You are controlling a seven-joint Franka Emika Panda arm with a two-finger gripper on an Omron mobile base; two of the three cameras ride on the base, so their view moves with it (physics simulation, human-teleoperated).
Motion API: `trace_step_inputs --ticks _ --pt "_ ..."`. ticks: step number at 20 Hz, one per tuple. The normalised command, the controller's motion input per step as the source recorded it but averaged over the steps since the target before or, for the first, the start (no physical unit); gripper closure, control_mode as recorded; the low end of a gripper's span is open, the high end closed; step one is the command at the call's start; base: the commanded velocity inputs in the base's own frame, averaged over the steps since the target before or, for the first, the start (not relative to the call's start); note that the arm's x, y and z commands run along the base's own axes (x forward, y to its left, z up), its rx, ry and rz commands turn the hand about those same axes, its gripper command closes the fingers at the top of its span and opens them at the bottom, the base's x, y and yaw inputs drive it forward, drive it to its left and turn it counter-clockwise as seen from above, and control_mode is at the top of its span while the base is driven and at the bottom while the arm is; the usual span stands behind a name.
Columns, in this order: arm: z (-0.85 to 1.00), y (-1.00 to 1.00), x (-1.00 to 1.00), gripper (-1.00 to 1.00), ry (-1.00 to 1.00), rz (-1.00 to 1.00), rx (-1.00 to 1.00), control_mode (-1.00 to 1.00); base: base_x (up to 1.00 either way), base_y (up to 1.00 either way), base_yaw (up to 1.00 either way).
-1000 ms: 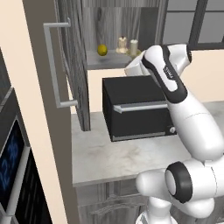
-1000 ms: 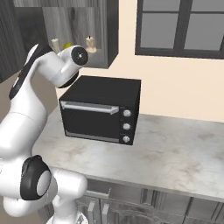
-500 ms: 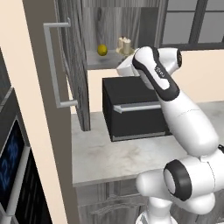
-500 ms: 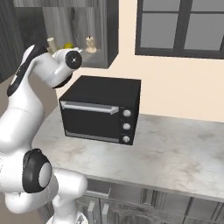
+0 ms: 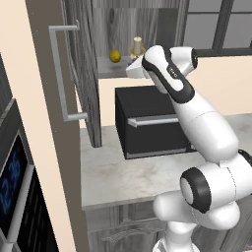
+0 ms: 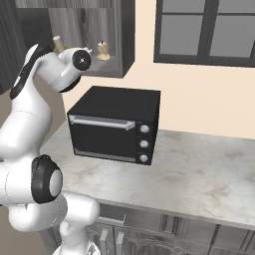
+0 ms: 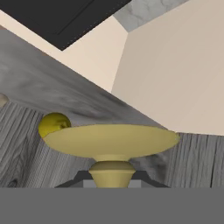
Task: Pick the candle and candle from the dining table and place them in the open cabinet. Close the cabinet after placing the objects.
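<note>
I've got the gripper point(image 7: 111, 183) closed on the stem of the gold-holder candle point(image 7: 111, 146) over the cabinet point(image 5: 106, 66) shelf; it looks light, rigid, top-heavy, slick metal, so I'd grip low on the stem.

A white Franka Panda arm point(image 5: 197, 123) built of glossy, rounded white shells, each link swelling smoothly into the next. Dark grey to black bands mark the joints, most plainly a curved dark strip with faint pale lettering on the upper link and a black ring around a grey disc cap at the big lower joint. In the right base view the arm point(image 6: 27, 129) carries the same scheme: a round dark cap with a small pale centre on the wrist joint, a dark crescent along the shoulder link, and a black-ringed grey disc low on the bulbous white base.
</note>
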Motion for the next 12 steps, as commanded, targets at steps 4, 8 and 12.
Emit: trace_step_inputs --ticks 4,8,12 --pt "0.04 0.00 0.14 1.00 -0.01 0.00 0.00 -1.00 0.00 0.00 0.00" --pt "0.00 -0.03 0.20 1.00 0.00 0.00 0.00 -1.00 0.00 0.00 0.00" --pt "0.00 -0.08 0.19 1.00 0.00 0.00 0.00 -1.00 0.00 0.00 0.00"
